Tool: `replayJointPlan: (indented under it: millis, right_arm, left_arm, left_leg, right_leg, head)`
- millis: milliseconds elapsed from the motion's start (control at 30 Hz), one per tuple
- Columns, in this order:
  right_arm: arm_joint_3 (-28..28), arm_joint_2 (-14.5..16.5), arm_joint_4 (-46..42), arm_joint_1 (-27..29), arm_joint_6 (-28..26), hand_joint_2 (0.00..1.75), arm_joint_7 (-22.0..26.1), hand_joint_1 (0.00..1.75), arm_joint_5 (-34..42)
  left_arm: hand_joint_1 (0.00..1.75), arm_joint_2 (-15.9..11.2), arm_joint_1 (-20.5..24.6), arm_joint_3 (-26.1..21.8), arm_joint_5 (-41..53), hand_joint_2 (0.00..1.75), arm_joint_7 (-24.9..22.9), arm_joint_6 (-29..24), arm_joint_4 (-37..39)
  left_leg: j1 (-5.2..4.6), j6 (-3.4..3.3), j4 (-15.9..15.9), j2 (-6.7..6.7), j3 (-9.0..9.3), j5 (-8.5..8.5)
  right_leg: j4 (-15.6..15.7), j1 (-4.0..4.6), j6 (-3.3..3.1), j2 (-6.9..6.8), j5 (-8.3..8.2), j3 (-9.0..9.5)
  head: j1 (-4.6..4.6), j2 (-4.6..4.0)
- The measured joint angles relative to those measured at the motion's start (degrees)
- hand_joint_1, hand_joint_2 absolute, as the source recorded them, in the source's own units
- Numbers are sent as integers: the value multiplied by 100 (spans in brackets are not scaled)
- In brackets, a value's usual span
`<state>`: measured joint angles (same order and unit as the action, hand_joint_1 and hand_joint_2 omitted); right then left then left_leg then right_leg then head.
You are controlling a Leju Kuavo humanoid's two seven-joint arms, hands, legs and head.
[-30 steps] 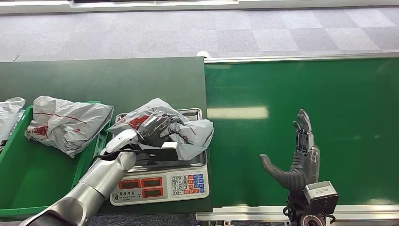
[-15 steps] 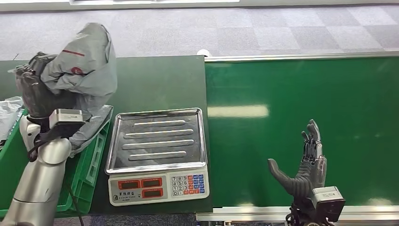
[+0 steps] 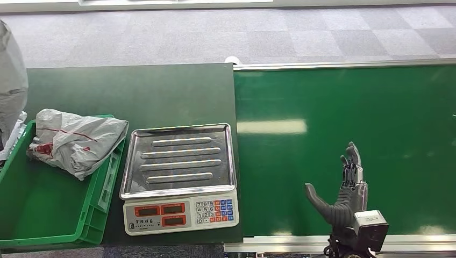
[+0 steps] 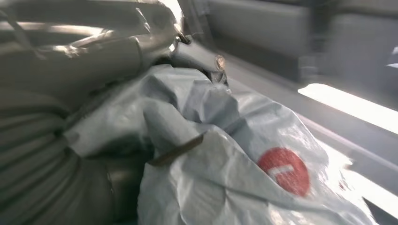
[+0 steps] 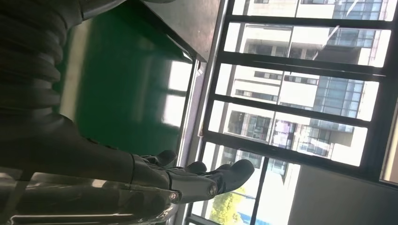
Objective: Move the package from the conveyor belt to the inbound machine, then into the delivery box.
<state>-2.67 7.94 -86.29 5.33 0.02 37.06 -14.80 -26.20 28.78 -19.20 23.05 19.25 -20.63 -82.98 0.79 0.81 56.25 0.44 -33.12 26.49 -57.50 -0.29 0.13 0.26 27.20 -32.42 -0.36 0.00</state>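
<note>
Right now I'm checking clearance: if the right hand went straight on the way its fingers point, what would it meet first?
Nothing, as far as the head view shows: the right hand points across the bare conveyor belt toward its far rail. Height above the belt is unclear.

Your package (image 4: pixel 225 154), a crumpled grey poly bag with a round red mark, sits up against the left hand (image 4: pixel 70 140), which seems to grip it, though blur hides the fingers. From the head view its grey edge (image 3: pixel 11 80) hangs above the green delivery box (image 3: pixel 43 215).
</note>
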Motion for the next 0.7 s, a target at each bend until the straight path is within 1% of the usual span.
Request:
replayJointPlan:
  millis: [67,133,200,267,367,500,633,700]
  right_arm:
    - [-88,39,62,-14,4,175,-5,0,21]
    - [-193,73,114,-14,15,175,-13,0,37]
    - [-300,108,157,-2,33,175,-13,0,41]
    - [-422,149,188,34,51,175,0,0,45]
    - [-584,200,212,92,76,175,16,0,47]
    - [-699,256,223,113,104,175,25,0,46]
    - [-865,321,225,190,151,175,38,0,30]
    - [-969,369,215,238,231,175,51,0,-17]
  left_arm:
    - [172,-260,156,-327,-468,175,-101,456,334]
    - [172,-503,205,-628,-864,175,-138,855,566]
    - [171,-695,97,-907,-1200,175,-156,1159,647]
    - [171,-827,-105,-1209,-1509,175,-198,1418,657]
    - [171,-919,-377,-1552,-1721,175,-244,1631,647]
    - [170,-1005,-569,-1761,-1920,175,-323,1852,632]
    - [166,-1110,-828,-1944,-2641,175,-504,2584,604]
    - [163,-1111,-1027,-2060,-3016,175,-535,3032,553]
  left_leg:
    - [2,1,-1,9,-1,0]
    - [2,3,-1,14,-2,1]
    - [1,7,-1,16,-3,5]
    - [0,10,-1,18,-5,8]
    - [0,12,-1,13,-12,10]
    - [0,12,-1,5,-14,10]
    - [1,12,-1,4,-12,9]
    - [1,12,-1,6,-12,10]
  right_leg:
    - [-1,3,-1,7,-1,-3]
    - [-1,2,-2,12,0,-5]
    - [-1,1,-4,13,2,-6]
    - [0,0,-5,14,5,-10]
    - [2,-1,-5,10,9,-14]
    - [2,-1,-6,8,9,-13]
    - [2,0,-6,8,8,-13]
    - [2,0,-6,9,9,-13]
  head:
    - [-1,0]
    - [1,0]
    - [1,0]
    - [1,0]
    - [2,0]
    - [1,0]
    - [1,0]
    - [1,0]
